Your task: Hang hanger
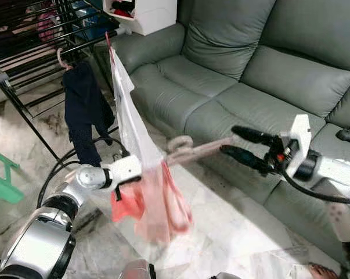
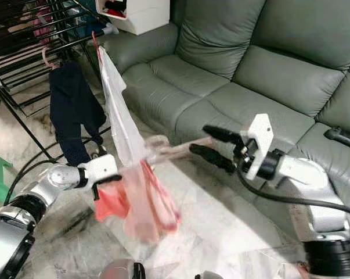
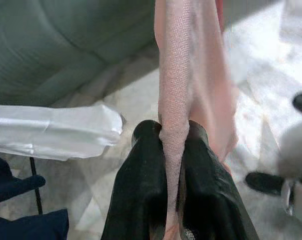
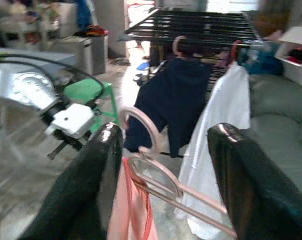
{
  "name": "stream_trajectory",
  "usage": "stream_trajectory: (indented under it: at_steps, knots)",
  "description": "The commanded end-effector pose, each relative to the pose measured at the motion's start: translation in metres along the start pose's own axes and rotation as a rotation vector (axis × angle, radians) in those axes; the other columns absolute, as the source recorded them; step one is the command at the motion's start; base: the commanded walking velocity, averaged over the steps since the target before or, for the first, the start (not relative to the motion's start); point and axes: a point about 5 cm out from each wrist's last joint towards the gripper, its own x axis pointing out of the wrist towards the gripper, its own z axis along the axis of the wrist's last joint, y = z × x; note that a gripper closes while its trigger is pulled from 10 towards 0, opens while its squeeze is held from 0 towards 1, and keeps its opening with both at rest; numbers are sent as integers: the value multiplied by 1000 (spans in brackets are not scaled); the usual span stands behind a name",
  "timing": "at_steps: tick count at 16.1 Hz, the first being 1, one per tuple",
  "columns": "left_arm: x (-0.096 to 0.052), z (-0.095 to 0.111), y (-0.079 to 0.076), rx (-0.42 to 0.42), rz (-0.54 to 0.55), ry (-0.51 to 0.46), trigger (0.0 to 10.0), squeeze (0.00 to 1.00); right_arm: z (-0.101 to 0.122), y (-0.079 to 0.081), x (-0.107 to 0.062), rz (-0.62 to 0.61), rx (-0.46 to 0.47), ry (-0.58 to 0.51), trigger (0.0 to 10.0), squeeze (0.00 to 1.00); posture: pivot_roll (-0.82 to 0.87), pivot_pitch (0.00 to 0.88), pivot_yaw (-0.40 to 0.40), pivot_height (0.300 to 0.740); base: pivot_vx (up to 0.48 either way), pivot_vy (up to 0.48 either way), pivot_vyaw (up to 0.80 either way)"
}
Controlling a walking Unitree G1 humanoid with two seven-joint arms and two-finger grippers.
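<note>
Marble floor (image 1: pixel 233 232) underfoot, a grey-green sofa (image 1: pixel 250 64) behind, and a black drying rack (image 1: pixel 41 40) up beyond the left gripper — that rack looks like the destination. A dark navy garment (image 1: pixel 85 110) and a white garment (image 1: pixel 128 122) already hang from its rail, side by side.

Now the action: the left gripper (image 1: pixel 123 189) has its black fingers (image 3: pixel 140 195) pressed together on a fold of pink fabric, and the wrist view shows the cloth running straight up out of that pinch. That's the pink garment (image 1: pixel 160 203), drooping just beyond the gripper and a little blurred. It seems to be held by the cloth so the weight stays steady while the other arm deals with the hook.

Across from it, the right gripper (image 1: pixel 235 142) sits with fingers (image 4: pixel 98 185) spread wide. The pink hanger (image 1: pixel 189 150) pokes out of the garment toward it, and in the right wrist view the free end of the hanger's arm lies between the two open fingers, not yet clamped. My read: it is lining up to take the hanger's neck, which would let the hook be lifted to the rail.

Brands, labels, writing? Nothing legible on the clothes or the white box (image 1: pixel 143 14) by the sofa arm.
</note>
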Motion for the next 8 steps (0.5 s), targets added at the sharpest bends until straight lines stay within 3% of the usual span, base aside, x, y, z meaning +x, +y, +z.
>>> stream_trajectory:
  at_steps: [1,3,4,7,8]
  knots:
    - [-7,2,14,-72,83,-43,0,0,2,1,-1,-53,-19,-18,10000,1000,-101,0,57,740,0,0,0]
    - [-14,1,19,-136,126,-90,0,0,-9,4,-3,-158,32,-43,10000,1000,-103,0,58,740,0,0,0]
    - [-20,6,27,-295,153,-220,0,0,-27,-2,-6,-370,80,-50,10000,1000,-98,0,60,740,0,0,0]
    - [-32,20,35,-233,144,-347,0,0,-55,0,-7,-553,182,-5,10000,1000,-85,0,59,740,0,0,0]
    - [-36,32,34,-165,101,-422,0,0,-65,-1,-6,-600,201,54,10000,765,-85,0,59,740,0,0,0]
